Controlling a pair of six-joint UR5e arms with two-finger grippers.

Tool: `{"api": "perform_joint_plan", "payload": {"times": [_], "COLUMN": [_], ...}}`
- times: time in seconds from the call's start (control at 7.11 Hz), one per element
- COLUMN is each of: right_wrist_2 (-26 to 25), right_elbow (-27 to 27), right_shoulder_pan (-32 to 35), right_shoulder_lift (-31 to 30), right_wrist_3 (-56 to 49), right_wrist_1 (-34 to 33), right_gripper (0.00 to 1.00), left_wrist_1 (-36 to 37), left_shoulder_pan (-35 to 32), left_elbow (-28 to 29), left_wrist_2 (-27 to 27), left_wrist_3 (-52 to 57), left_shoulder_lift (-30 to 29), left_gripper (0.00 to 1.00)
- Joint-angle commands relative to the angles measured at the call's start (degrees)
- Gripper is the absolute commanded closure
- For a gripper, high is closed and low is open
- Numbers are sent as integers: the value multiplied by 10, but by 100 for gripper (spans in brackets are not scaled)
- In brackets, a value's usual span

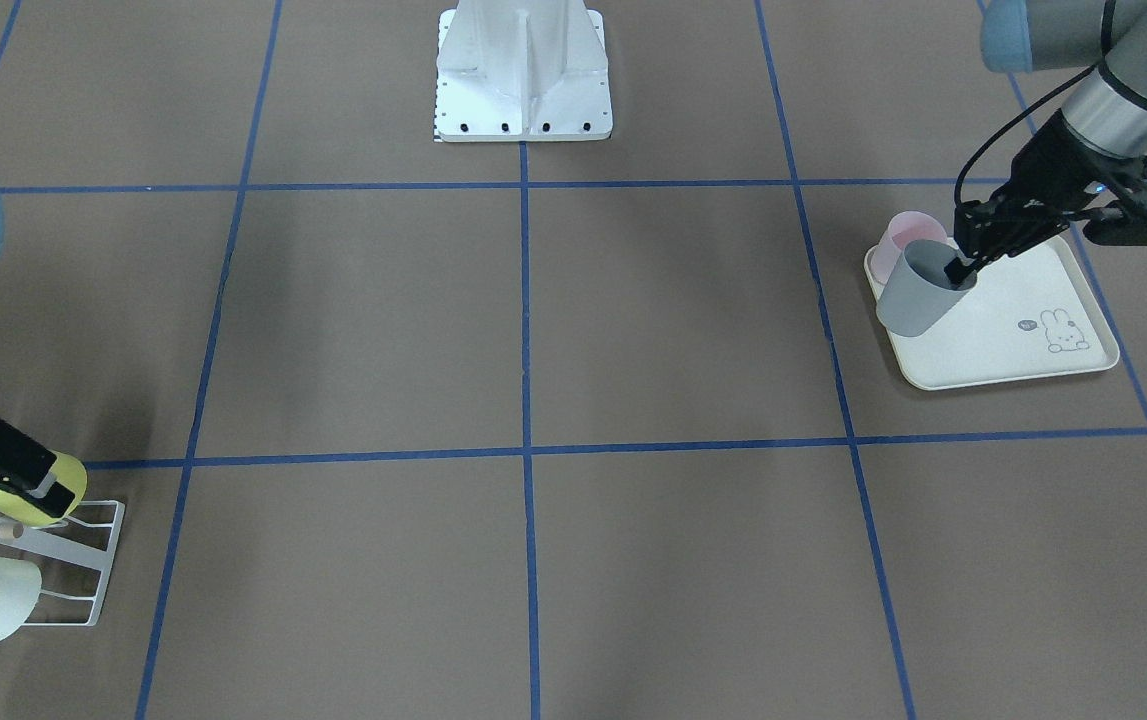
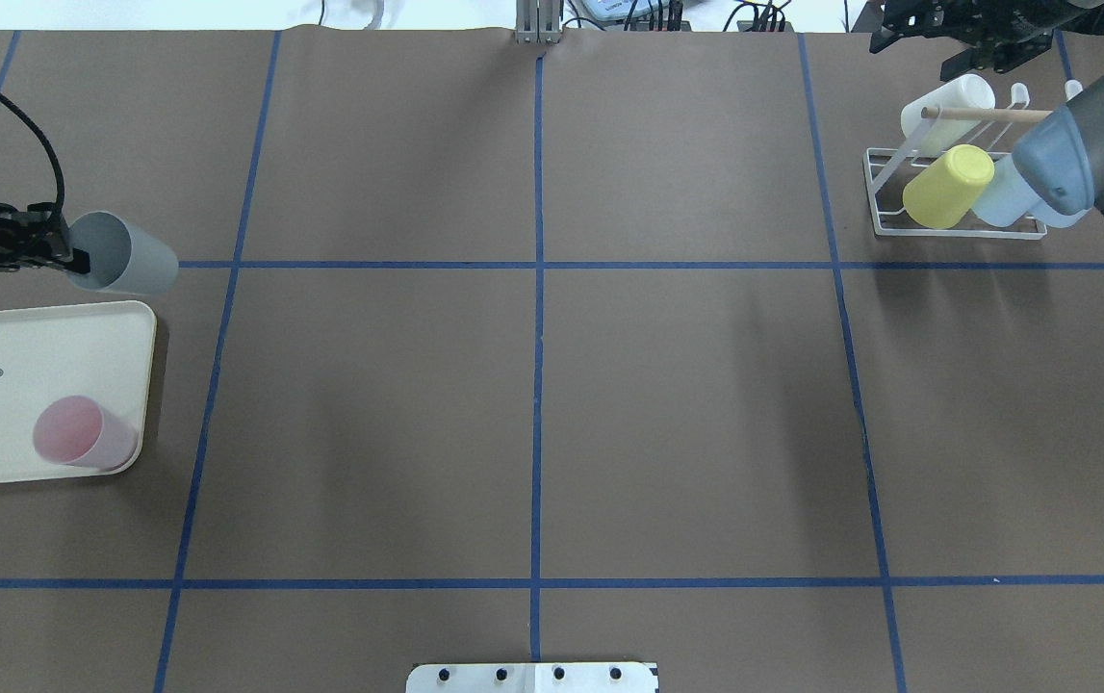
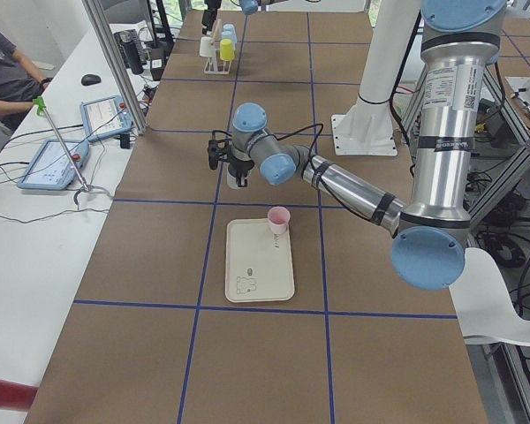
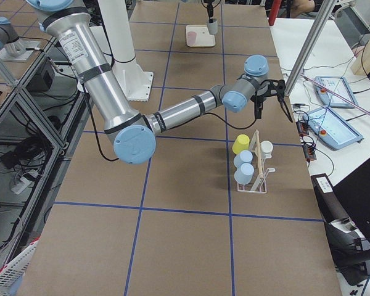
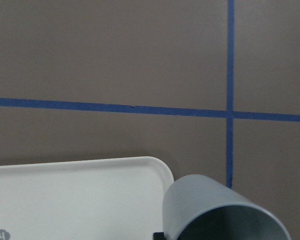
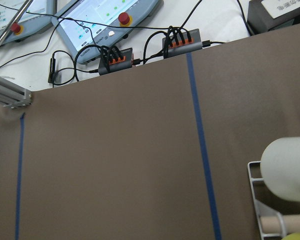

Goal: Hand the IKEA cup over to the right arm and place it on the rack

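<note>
The grey cup (image 1: 918, 295) hangs tilted in the air by the corner of the cream tray (image 1: 1013, 372), its rim pinched by the left gripper (image 1: 963, 272) (one finger inside the mouth). A pink cup (image 1: 898, 238) stands on the tray. Across the counter (image 2: 532, 404), the right gripper (image 4: 258, 110) hovers beside the white rack (image 2: 884, 207); its jaws are parted.
</note>
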Motion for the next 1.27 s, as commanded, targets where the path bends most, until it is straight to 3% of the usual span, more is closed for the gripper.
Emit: {"api": "perform_joint_plan", "payload": {"times": [0.0, 0.28, 0.42, 0.56, 0.84, 1.12], "right_wrist_2": [-5, -16, -45, -72, -89, -97], "right_elbow": [106, 170, 199, 228, 217, 207], "right_shoulder_pan": [-47, -105, -142, -178, -209, -223], "right_shoulder_lift": [-17, -22, -22, -19, -23, -29], "right_wrist_3": [137, 208, 254, 285, 404, 468], "right_wrist_1": [-1, 0, 0, 12, 168, 289], "right_gripper": [2, 2, 2, 2, 2, 2], "left_wrist_1": [-6, -32, -112, -215, -478, -785], "left_shoulder_pan": [72, 119, 163, 190, 260, 273], "left_elbow": [-6, -1, 22, 56, 124, 249], "left_wrist_2": [8, 6, 11, 64, 208, 285], "left_wrist_3": [-157, -235, -304, -398, -516, -626], "left_shoulder_lift": [-97, -164, -200, -228, -229, -229], "left_gripper": [100, 100, 100, 100, 100, 100]}}
